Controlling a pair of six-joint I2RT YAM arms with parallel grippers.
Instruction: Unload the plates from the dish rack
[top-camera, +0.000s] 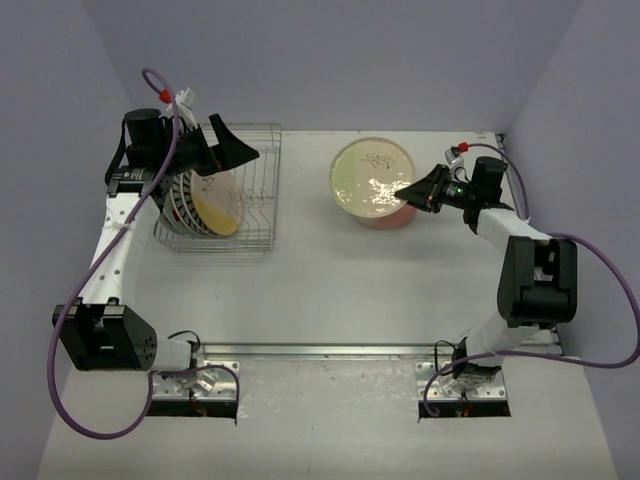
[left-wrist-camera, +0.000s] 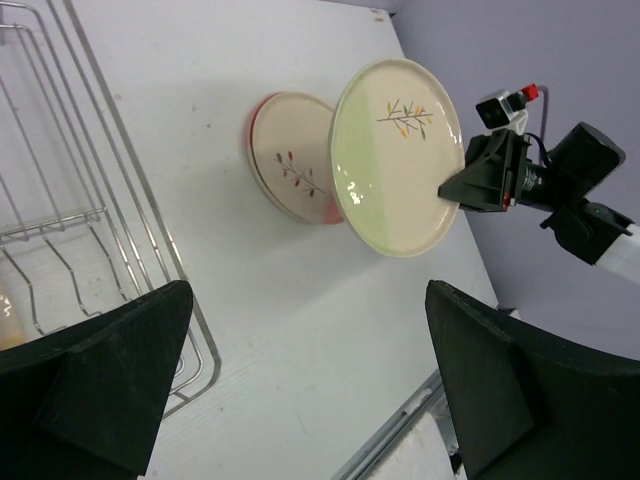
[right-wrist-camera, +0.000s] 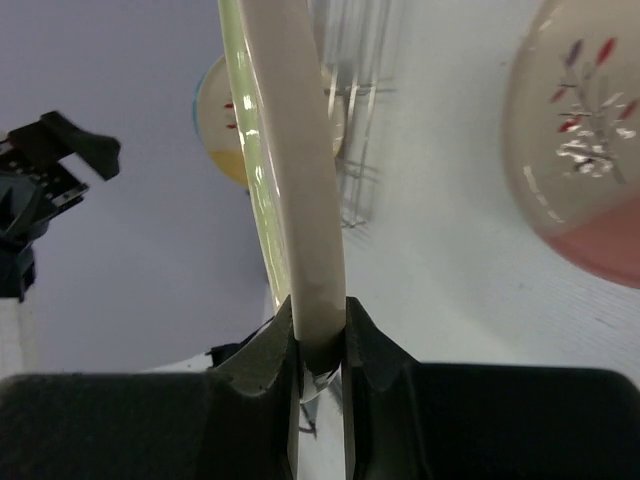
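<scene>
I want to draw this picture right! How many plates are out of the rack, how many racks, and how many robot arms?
Dish rack: 1
Plates out of it: 2, the held plate and the flat plate
Robot arms: 2, left arm and right arm
Total: 5

Dish rack (top-camera: 262, 135): one.
Plates out of rack: two. One green-cream plate (left-wrist-camera: 395, 160) with sprig, one pink-cream plate (left-wrist-camera: 290, 150) with sprig.
Plates standing in rack: one cream-yellow plate (top-camera: 218, 205) at front. Behind it striped plates (top-camera: 180, 208), at least two rims, packed close, exact count unclear.
Arms: two, left arm (top-camera: 105, 250) and right arm (top-camera: 535, 275).
Claws: two, left claw (left-wrist-camera: 310, 390) and right claw (right-wrist-camera: 318, 330).
Purple cables (top-camera: 148, 72): two, one per arm.
Base mounts (top-camera: 195, 385) on bench (top-camera: 330, 290): two.
</scene>
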